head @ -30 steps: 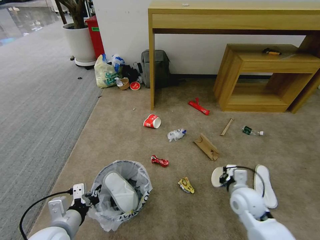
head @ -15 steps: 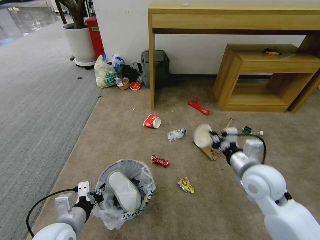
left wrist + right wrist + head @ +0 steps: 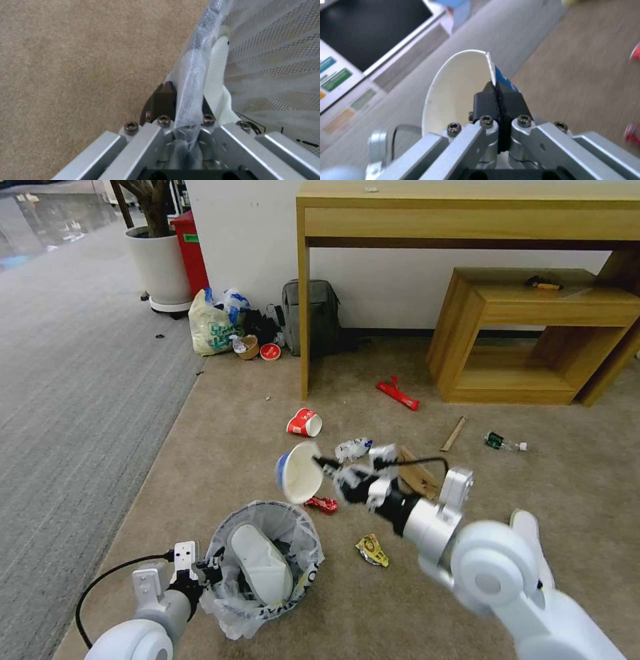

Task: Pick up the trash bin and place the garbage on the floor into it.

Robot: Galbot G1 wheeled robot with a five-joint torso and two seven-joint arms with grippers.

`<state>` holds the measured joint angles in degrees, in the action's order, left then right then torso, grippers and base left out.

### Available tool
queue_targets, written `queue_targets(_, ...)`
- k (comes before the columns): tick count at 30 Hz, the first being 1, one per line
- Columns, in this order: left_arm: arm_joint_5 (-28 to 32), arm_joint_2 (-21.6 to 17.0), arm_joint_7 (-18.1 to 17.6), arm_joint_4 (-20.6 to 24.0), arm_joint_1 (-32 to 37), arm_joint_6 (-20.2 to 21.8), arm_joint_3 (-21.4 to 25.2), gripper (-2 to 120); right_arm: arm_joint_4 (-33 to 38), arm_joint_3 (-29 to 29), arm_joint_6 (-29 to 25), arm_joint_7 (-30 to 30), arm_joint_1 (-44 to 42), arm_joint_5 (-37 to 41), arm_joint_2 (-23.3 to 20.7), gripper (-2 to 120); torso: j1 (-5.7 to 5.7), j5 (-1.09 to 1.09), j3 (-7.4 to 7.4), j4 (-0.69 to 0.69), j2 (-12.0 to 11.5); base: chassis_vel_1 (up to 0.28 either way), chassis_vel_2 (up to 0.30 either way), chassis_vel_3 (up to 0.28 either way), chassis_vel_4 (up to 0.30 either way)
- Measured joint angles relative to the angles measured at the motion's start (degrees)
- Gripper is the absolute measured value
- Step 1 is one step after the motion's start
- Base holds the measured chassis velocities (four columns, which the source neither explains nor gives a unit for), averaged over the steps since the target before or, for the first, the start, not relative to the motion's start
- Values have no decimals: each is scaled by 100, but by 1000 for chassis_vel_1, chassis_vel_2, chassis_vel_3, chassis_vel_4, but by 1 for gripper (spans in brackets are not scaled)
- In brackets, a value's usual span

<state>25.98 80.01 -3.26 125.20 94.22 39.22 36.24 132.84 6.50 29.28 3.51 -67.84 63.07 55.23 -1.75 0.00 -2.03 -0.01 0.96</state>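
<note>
Swung leftward to frame centre, the right gripper (image 3: pixel 325 465) pinches a blue cup (image 3: pixel 297 473), mouth facing the camera, above the trash bin (image 3: pixel 267 567), whose rim the left gripper (image 3: pixel 212 573) clamps.

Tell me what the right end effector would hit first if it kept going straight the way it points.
Likely nothing nearby: the right end effector, shut on the blue cup, points leftward above the floor, passing above the trash bin. Depth is unclear.
</note>
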Motion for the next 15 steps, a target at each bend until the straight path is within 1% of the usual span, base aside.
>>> queue_targets(7, -21, 29, -42, 39, -2, 0, -77, 0, -59, -199, 76, -6, -494, -214, -91, 0, 0, 0, 0, -1, 0, 0, 0, 0, 0)
queue_targets(13, -33, 46, -45, 74, 21, 1, -86, 0, -222, -246, 120, 60, -517, -328, -67, 0, 0, 0, 0, 0, 0, 0, 0, 0, 0)
queue_targets(14, -33, 46, -46, 86, 26, 1, -83, 0, -243, -246, 154, 80, -513, -344, -55, 2, 0, 0, 0, 0, 0, 0, 0, 0, 0)
queue_targets(15, -33, 45, -45, 98, 30, 1, -73, 0, -275, -247, 164, 90, -505, -370, -46, 8, 0, 0, 0, 0, 0, 0, 0, 0, 0)
